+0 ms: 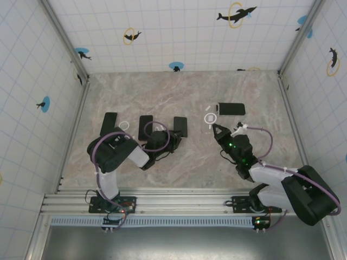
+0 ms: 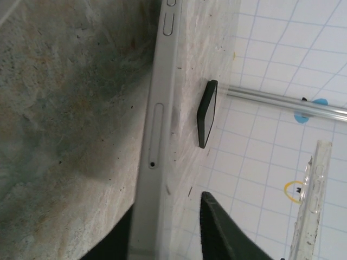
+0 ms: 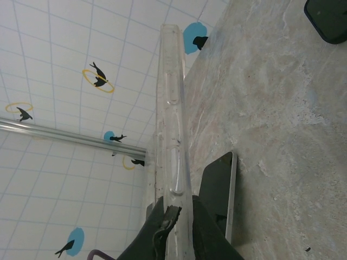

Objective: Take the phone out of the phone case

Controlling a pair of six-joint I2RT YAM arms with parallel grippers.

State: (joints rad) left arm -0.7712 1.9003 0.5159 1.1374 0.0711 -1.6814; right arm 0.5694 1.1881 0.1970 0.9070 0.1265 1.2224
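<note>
Now left fingers [image 2: 219, 238] are standing slightly spread around the grey phone [image 2: 157, 135] lying on the counter [image 2: 65, 108], right fingers [image 3: 142, 245] are pinching the clear case [image 3: 172, 108]; judging a straight lift-off safest.

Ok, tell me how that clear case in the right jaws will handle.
The clear case looks thin and empty, so it is probably light and bendy. Gripped at one end, it may wobble or twist. Its glossy plastic could slip.

No readable text, label, brand or number shows on anything.
</note>
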